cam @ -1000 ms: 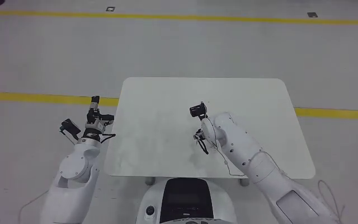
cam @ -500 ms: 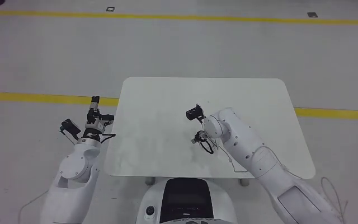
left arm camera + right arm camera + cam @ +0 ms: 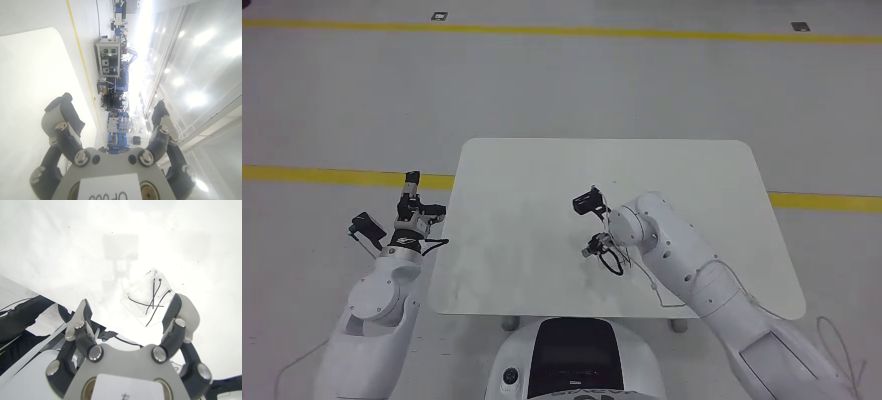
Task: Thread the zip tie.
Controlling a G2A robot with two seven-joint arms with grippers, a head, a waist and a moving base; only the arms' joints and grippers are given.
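My right hand (image 3: 130, 299) has shifted slightly inward over the surface (image 3: 542, 180); it hovers spread near the zip ties (image 3: 155, 294). My left hand (image 3: 113, 100) stays spread beside the surface edge.

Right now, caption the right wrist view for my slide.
Open right gripper facing crossed black zip ties in a clear tray on the table.

The hall is brightly and evenly lit from above. Beyond the left gripper (image 3: 113, 100), round white ceiling lamps (image 3: 178, 81) flare into a wide glare that washes out the far room. Under the right gripper (image 3: 130, 299) the white rectangular table (image 3: 56, 237) is bleached almost featureless, and the thin black zip ties (image 3: 152, 303) just ahead of its fingers stand out starkly. The yellow floor line (image 3: 83, 56) beside the left gripper bows with lens distortion.
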